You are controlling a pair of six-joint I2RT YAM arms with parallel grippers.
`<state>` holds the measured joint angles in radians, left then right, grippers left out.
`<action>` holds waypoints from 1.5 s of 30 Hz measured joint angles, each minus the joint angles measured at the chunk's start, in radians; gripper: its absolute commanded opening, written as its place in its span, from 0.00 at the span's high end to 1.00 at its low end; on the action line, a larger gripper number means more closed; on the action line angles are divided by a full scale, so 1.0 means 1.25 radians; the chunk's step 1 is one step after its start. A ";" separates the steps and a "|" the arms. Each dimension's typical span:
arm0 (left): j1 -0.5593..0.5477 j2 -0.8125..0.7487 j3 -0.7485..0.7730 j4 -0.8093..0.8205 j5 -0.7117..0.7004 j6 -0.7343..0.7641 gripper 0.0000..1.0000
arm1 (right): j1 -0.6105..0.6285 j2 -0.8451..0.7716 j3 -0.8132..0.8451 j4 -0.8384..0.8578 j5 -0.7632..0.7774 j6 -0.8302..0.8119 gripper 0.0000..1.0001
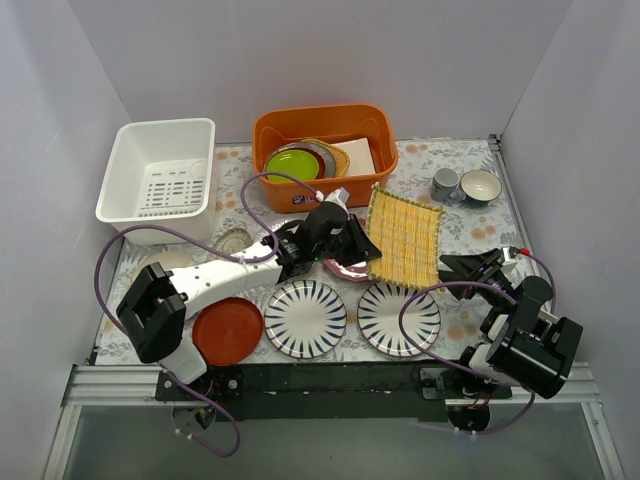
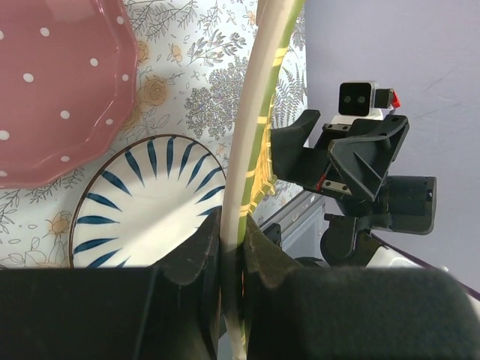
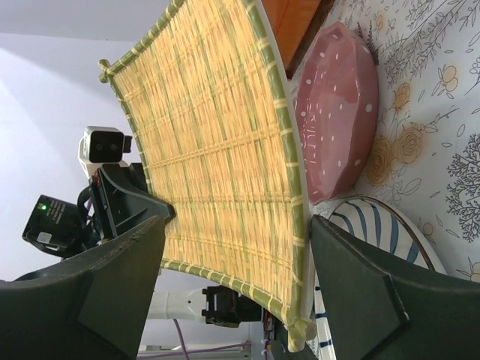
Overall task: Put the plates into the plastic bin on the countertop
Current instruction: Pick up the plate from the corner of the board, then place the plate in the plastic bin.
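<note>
My left gripper [image 1: 358, 245] [image 2: 232, 225] is shut on the edge of a yellow woven mat with a white back [image 1: 405, 238] [image 2: 251, 112] [image 3: 217, 150], which stands tilted off the countertop [image 1: 470, 225]. My right gripper [image 1: 470, 268] [image 3: 236, 232] is open, its fingers either side of the mat's other edge. A pink scalloped plate [image 1: 345, 268] [image 2: 52, 90] [image 3: 337, 112] lies under the left gripper. Two blue-striped plates [image 1: 305, 318] [image 1: 398, 318] and a red-orange plate [image 1: 228, 331] lie near the front. The white plastic bin [image 1: 160, 180] stands at the back left.
An orange tub [image 1: 320, 140] at the back holds a lime-green plate [image 1: 291, 163] and other dishes. A mug and a bowl [image 1: 445, 184] [image 1: 480, 187] stand at the back right. Two pale dishes [image 1: 234, 240] [image 1: 170, 258] lie beside the left arm.
</note>
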<state>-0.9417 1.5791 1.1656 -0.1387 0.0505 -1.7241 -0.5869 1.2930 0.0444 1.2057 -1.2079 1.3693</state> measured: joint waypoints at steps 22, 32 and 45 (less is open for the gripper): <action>0.143 -0.094 0.154 -0.213 -0.050 0.102 1.00 | 0.000 -0.008 0.000 -0.099 0.004 -0.085 0.13; 0.298 -0.117 0.268 -0.320 -0.029 0.126 1.00 | 0.052 -0.048 0.091 -0.463 0.053 -0.318 0.12; 0.550 -0.160 0.279 -0.368 0.128 0.102 1.00 | 0.098 -0.075 0.271 -0.960 0.238 -0.671 0.13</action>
<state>-0.2543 1.3788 1.5139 -0.5983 0.2100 -1.5963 -0.4641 1.1988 0.3836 0.0059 -0.9100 0.5301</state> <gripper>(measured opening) 0.101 0.874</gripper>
